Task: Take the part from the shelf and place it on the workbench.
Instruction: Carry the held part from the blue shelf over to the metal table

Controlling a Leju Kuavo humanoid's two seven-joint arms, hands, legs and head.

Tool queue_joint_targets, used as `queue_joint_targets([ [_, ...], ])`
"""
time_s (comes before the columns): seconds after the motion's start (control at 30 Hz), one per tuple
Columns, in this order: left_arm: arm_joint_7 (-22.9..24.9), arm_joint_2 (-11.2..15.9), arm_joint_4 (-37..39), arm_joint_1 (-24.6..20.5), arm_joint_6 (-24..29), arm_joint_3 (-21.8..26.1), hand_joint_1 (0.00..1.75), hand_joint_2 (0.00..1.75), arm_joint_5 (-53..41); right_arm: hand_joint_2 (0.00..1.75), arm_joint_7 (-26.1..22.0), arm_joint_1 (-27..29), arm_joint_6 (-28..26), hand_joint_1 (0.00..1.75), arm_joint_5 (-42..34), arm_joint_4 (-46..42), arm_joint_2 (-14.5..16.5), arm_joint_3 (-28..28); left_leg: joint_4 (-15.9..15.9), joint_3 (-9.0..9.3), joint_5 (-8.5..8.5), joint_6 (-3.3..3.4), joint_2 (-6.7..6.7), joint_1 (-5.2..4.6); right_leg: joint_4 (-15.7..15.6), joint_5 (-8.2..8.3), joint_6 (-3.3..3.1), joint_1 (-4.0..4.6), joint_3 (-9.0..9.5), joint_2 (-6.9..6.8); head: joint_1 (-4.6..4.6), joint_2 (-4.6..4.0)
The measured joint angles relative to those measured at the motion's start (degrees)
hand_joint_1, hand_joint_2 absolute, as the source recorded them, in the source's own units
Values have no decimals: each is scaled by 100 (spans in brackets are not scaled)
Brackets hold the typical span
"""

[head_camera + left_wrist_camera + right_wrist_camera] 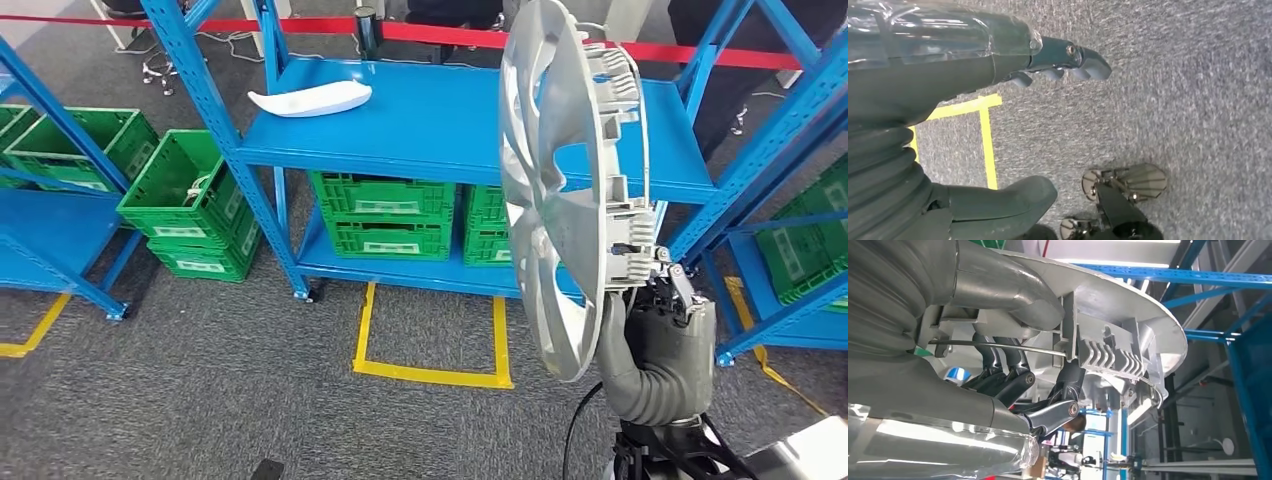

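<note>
head high looking down, wrists close

The robot's right hand is grey, with a thick ribbed cover like a bendy tube at the wrist and dark fingers. The left hand has shiny clear wrap, silver screws and rounded grey fingertips.

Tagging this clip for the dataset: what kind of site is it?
Likely a warehouse or factory parts store. Blue steel shelving holds green plastic crates, yellow tape marks a bay on the grey floor, and the right robot hand holds a silver wheel cover.
</note>
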Motion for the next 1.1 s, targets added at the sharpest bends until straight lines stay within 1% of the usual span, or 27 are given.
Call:
queue_joint_targets([
  [0.07, 8, -7, -1, 3, -1, -1, 0, 175, 0, 175, 0, 5, -8, 175, -2, 2, 0, 0, 795, -275, -524, -66, -34, 31, 23, 67, -34, 8, -97, -11, -84, 0],
  [0.1, 13, -8, -1, 5, -1, -1, 0, 175, -1, 175, 0, 7, -10, 175, -2, 3, 0, 1, 1151, -384, -671, -87, -41, 40, 48, 90, -31, 12, -146, -15, -111, 0],
  [0.13, 17, -8, -1, 10, 0, -1, 0, 175, -1, 175, 0, 10, -12, 175, -4, 4, -1, 1, 1387, -433, -729, -102, -43, 46, 82, 105, -27, 15, -197, -19, -137, 0],
  [0.17, 21, -9, 0, 13, -1, -1, 0, 175, -2, 175, 1, 15, -13, 175, -6, 4, -1, 2, 1386, -372, -668, -105, -41, 49, 123, 111, -20, 17, -242, -21, -163, 0],
  [0.2, 24, -8, 1, 16, -1, -1, 0, 175, -2, 175, 1, 20, -13, 175, -8, 4, -1, 2, 1160, -201, -523, -100, -39, 51, 168, 107, -10, 19, -278, -23, -188, 0],
  [0.23, 26, -8, 1, 18, -1, -1, 0, 175, -2, 175, 2, 24, -14, 175, -10, 4, -2, 2, 806, 27, -351, -88, -37, 51, 207, 97, 0, 20, -300, -24, -212, 0],
  [0.27, 27, -7, 1, 18, -1, -1, 0, 175, -3, 175, 3, 27, -14, 175, -11, 4, -1, 2, 393, 284, -233, -59, -38, 48, 245, 79, 16, 23, -323, -26, -233, 0],
  [0.3, 27, -5, 1, 19, 0, -1, 0, 175, -3, 175, 4, 26, -13, 175, -11, 4, -1, 2, 58, 485, -151, -27, -40, 39, 281, 62, 35, 29, -345, -27, -248, 0],
  [0.33, 28, -5, 1, 20, 0, -1, 0, 175, -4, 175, 5, 27, -13, 175, -12, 4, -1, 1, -138, 595, -129, 5, -41, 29, 310, 55, 56, 35, -365, -29, -257, 0],
  [0.37, 28, -5, 1, 22, 1, -1, 0, 175, -4, 175, 7, 28, -13, 175, -13, 4, 0, -1, -245, 651, -143, 37, -40, 19, 331, 52, 75, 39, -387, -31, -261, 0],
  [0.43, 29, -9, 0, 24, 1, -1, 0, 175, -4, 175, 9, 32, -14, 175, -17, 3, 0, -4, -298, 647, -140, 83, -34, 26, 353, 50, 120, 48, -412, -31, -262, 0],
  [0.5, 29, -12, -1, 20, 1, -1, 0, 175, -4, 175, 10, 31, -14, 175, -21, 0, -1, -14, -359, 655, -137, 141, -30, 62, 506, -83, 186, 48, -493, -10, -233, 0],
  [0.53, 29, -15, -2, 19, 1, -1, 0, 175, -4, 175, 10, 32, -14, 175, -24, 1, -1, -20, -381, 653, -126, 165, -27, 79, 765, -241, 225, 34, -617, 2, -190, 0],
  [0.6, 29, -15, -1, 22, 1, -1, 0, 175, -4, 175, 11, 38, -13, 175, -27, 2, 1, -30, -384, 628, -112, 193, -19, 79, 1548, -608, 288, -8, -985, 15, -100, 0],
  [0.63, 30, -16, -1, 26, 1, -1, 0, 175, -4, 175, 11, 46, -12, 175, -28, 4, 1, -31, -383, 619, -109, 198, -15, 78, 1914, -723, 309, -25, -1161, 16, -63, 0],
  [0.67, 31, -16, -1, 30, 1, -1, 0, 175, -4, 175, 11, 54, -13, 175, -27, 6, 1, -31, -382, 614, -106, 200, -12, 78, 2088, -724, 321, -35, -1249, 16, -37, 0],
  [0.7, 34, -17, -1, 31, 1, -1, 0, 175, -4, 175, 15, 59, -15, 175, -20, 8, 1, -31, -379, 616, -104, 201, -13, 78, 2013, -591, 324, -44, -1227, 16, -9, 0],
  [0.73, 40, -18, -1, 32, 1, -1, 0, 175, -4, 175, 25, 62, -22, 175, -2, 9, 1, -31, -375, 624, -104, 199, -16, 78, 1738, -370, 318, -53, -1110, 16, 20, 0],
  [0.77, 47, -19, -1, 31, 1, -1, 0, 175, -4, 175, 39, 63, -31, 175, 24, 9, 1, -32, -372, 635, -106, 193, -22, 78, 1339, -122, 307, -58, -937, 19, 43, 0],
  [0.8, 55, -20, -1, 30, 1, -1, 0, 175, -4, 175, 60, 62, -43, 175, 57, 9, 0, -32, -373, 632, -104, 176, -33, 77, 942, 55, 289, -59, -748, 44, 60, 0],
  [0.83, 63, -21, -1, 25, 1, -1, 0, 175, -3, 175, 78, 61, -55, 175, 94, 8, 0, -33, -367, 615, -99, 149, -48, 75, 651, 150, 269, -52, -621, 70, 70, 0],
  [0.9, 75, -25, -1, 16, 0, -1, 0, 175, -2, 175, 105, 66, -78, 175, 160, 6, 0, -33, -353, 546, -68, 74, -81, 74, 430, 148, 232, -33, -551, 103, 77, 0],
  [0.97, 84, -29, -1, 17, 0, -1, 0, 175, -1, 175, 134, 73, -97, 175, 220, 4, -1, -34, -342, 499, -38, 7, -115, 77, 409, 161, 191, -30, -591, 59, 60, 0],
  [1.0, 87, -32, 0, 21, 1, -1, 0, 175, -1, 175, 152, 74, -106, 175, 244, 4, -1, -34, -313, 475, -65, -22, -113, 78, 397, 178, 162, -38, -596, 21, 45, 0],
  [1.03, 90, -33, 0, 22, 1, -1, 0, 175, -1, 175, 165, 72, -110, 175, 262, 3, -2, -34, -232, 436, -134, -48, -98, 79, 383, 196, 133, -47, -597, -16, 22, 0],
  [1.07, 93, -34, 0, 21, 1, -1, 0, 175, -1, 175, 174, 71, -114, 175, 274, 3, -2, -34, -5, 336, -282, -75, -74, 81, 368, 212, 103, -55, -599, -65, -15, 0],
  [1.1, 94, -37, 0, 21, 0, -1, 0, 175, -1, 175, 178, 70, -115, 175, 280, 2, -3, -33, 330, 192, -474, -100, -45, 84, 366, 218, 87, -52, -605, -105, -57, 0],
])
